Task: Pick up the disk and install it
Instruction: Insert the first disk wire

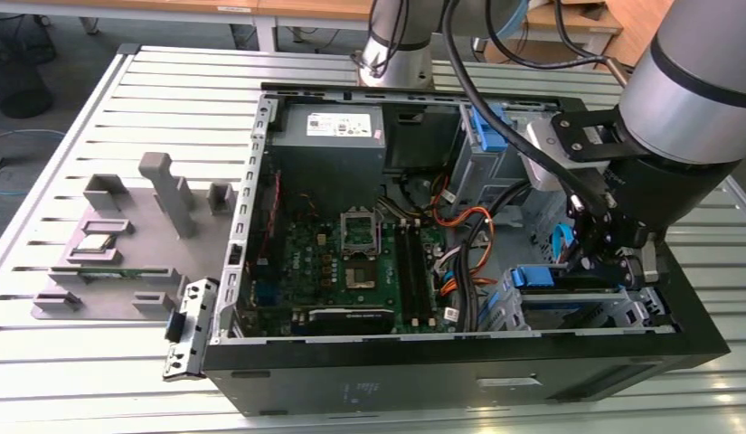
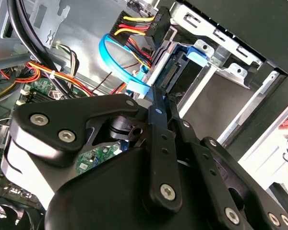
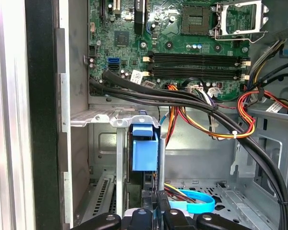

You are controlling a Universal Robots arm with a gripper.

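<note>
In the exterior view a grey fixture [image 1: 119, 240] lies on the table [image 1: 59, 362], well apart from the claw [image 1: 614, 262], with the motherboard [image 1: 348, 262] between them. The claw reaches into the case [image 1: 469, 371] at the drive cage [image 1: 578, 312]. Its fingers [image 3: 153, 213] are shut near the disk [image 3: 145, 151], which stands on edge in the cage [image 3: 110, 120] just beyond the fingertips.
</note>
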